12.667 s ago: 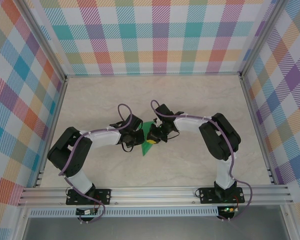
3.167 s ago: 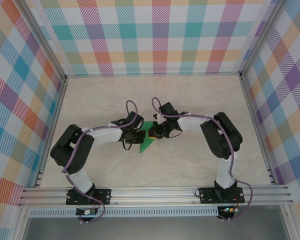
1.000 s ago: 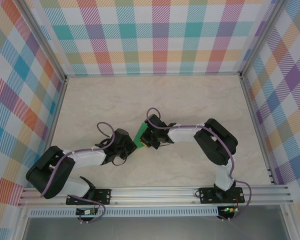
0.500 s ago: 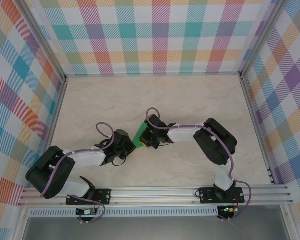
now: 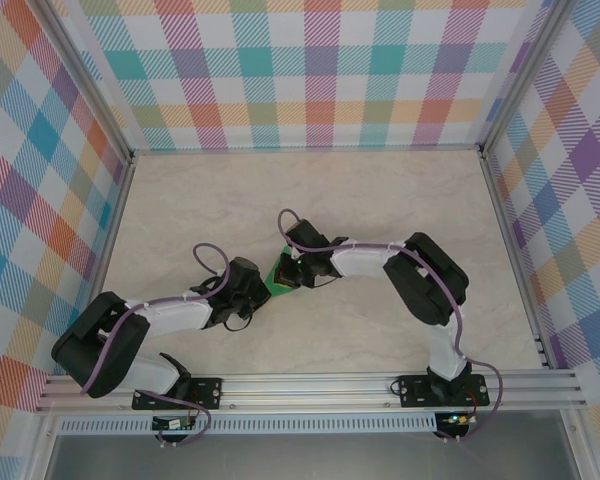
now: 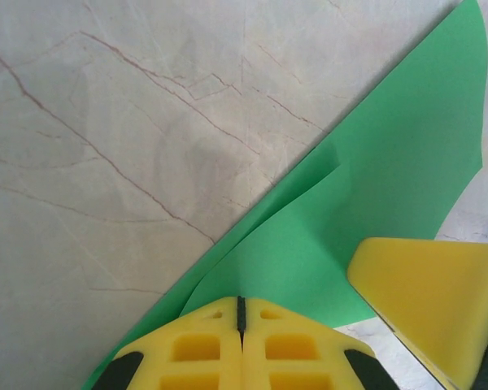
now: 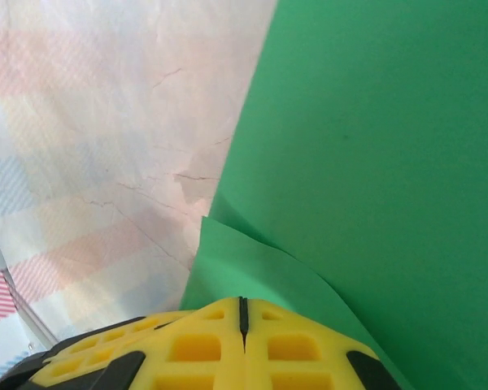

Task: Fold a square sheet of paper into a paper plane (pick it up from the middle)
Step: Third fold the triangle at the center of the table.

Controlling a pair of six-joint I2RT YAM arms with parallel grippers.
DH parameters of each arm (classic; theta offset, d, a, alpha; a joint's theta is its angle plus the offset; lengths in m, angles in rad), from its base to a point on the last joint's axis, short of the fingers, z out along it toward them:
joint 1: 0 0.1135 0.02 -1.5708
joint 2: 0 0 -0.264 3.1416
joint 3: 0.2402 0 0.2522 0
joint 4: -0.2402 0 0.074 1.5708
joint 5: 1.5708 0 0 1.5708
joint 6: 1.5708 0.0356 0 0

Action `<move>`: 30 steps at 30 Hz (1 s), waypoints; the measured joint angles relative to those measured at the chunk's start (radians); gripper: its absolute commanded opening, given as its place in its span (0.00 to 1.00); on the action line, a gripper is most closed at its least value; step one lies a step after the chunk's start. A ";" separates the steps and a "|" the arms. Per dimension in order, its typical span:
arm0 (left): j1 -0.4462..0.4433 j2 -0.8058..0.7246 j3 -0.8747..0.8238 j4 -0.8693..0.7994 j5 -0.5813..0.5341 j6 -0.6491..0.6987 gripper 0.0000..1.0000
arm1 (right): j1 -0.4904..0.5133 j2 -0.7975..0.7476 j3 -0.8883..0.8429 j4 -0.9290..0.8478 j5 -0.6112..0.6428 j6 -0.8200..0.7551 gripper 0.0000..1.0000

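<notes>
The square sheet of paper (image 5: 277, 279) is bright green and lies folded in overlapping layers on the marble table, between the two gripper tips. In the left wrist view the paper (image 6: 374, 179) shows a long diagonal edge and a raised upper flap. My left gripper (image 6: 240, 302) is shut, its yellow tips resting on the paper's near corner. A yellow finger (image 6: 427, 280) of the right gripper presses the paper beside it. My right gripper (image 7: 242, 302) is shut too, its tips on a folded flap of the paper (image 7: 374, 154). From above, the left gripper (image 5: 263, 291) and right gripper (image 5: 284, 272) nearly touch.
The marble tabletop (image 5: 380, 200) is fenced by aluminium rails and checked walls (image 5: 310, 70). Both arms lie low, reaching inward from the near rail (image 5: 310, 385); purple cables loop above each wrist.
Over the last second the right gripper slid a little left and away across the paper, covering more of it. The left arm stayed still. Both grippers remained shut.
</notes>
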 measured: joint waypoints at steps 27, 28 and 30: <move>0.000 0.025 0.034 0.014 0.001 0.130 0.00 | -0.040 -0.003 -0.117 0.146 -0.071 -0.093 0.00; 0.000 0.031 0.023 0.034 0.001 0.133 0.00 | -0.040 -0.005 -0.121 0.151 -0.071 -0.089 0.00; 0.000 0.041 0.005 0.067 0.000 0.133 0.00 | -0.041 -0.006 -0.127 0.159 -0.070 -0.079 0.00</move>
